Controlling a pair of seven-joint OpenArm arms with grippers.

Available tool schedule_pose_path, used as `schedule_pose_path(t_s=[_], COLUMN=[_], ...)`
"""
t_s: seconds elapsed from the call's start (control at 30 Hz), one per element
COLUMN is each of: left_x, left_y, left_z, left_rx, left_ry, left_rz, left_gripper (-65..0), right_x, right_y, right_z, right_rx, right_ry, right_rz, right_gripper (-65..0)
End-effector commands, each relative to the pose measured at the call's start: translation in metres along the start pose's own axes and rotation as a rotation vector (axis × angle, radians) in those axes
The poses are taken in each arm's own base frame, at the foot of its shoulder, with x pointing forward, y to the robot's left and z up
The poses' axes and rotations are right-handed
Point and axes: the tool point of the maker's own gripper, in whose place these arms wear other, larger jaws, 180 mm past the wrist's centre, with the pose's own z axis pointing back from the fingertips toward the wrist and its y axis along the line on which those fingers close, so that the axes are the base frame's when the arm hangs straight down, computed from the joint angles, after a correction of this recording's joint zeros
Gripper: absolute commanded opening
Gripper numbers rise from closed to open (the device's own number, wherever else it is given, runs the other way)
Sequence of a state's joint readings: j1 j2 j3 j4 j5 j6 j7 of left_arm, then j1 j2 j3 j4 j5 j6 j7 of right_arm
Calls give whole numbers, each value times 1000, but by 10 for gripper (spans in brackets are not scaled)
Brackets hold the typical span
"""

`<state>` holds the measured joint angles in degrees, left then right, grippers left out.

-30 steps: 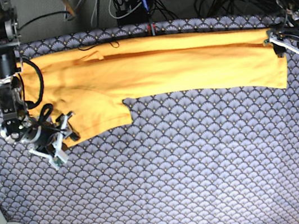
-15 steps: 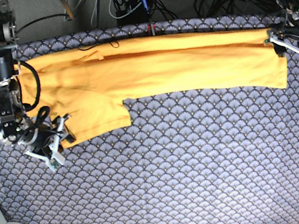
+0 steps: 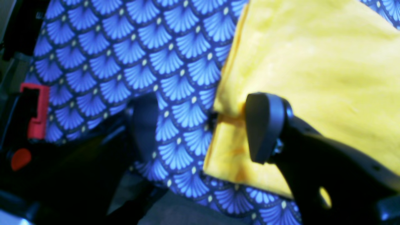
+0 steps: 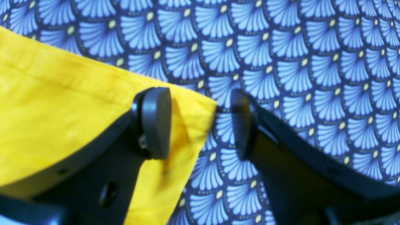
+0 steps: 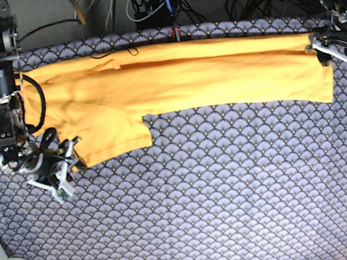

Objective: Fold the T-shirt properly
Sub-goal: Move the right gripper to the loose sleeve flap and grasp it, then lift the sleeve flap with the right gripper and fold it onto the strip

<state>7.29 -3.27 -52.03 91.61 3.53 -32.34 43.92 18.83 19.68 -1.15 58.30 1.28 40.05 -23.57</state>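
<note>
The blue-grey scallop-patterned cloth [image 5: 224, 201] covers the whole table. The T-shirt [image 5: 179, 83] lies along its far edge as a long yellow-orange band, already folded lengthwise, with 1 sleeve [image 5: 112, 136] jutting toward the near side at the base view's left.

The right gripper [image 5: 61, 171] is what has changed. Over the last second it has slid outward and slightly nearer in the base view, away from the sleeve's corner. It now sits at the edge of the fabric instead of over it. In the right wrist view its 2 jaws stand spread, 1 pad [image 4: 156, 122] above the sleeve hem corner and the other over bare patterned cloth, with nothing pinched between them.

The left gripper [image 5: 339, 51] has not moved in that time. It hovers at the shirt's hem end, on the base view's right. Its jaws are also spread, 1 pad [image 3: 264, 126] hovering above the layered yellow edge and the other blurred over the cloth; no pinch is made.

Judged from this, both grippers straddle opposite end corners with nothing held, so the crosswise fold appears not yet begun. The right arm's shift reads as lining up on the sleeve corner before closing.
</note>
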Motion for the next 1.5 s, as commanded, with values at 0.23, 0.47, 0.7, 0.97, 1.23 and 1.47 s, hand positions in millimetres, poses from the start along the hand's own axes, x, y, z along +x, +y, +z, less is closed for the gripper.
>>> schedule_pose_path(t_s=[0.23,0.47,0.7,0.97,1.23,1.47], left_x=[15,15,15,14,13,11], left_y=[6,6,6,6,5,6], left_z=[3,3,3,3,2,2], left_rx=[15,14,14,14,13,11], left_ry=[-47,-46,-46,-41,-38,-36], left_rz=[-7,-6,-5,-5,-3,-3], left_gripper=[-223,-223,-223,-223,-223,-223], right_x=[-8,-11,-5,2,31,30], right_y=[-13,-13,-20,-2,46,85], right_z=[-9,-10,-5,14,58,84], right_rx=[5,8,-6,-3,19,59], right_ry=[-25,-32,-96,-177,-297,-334], right_rz=[-80,-97,-89,-6,167,230], right_gripper=[-333,-353,-650,-650,-650,-650])
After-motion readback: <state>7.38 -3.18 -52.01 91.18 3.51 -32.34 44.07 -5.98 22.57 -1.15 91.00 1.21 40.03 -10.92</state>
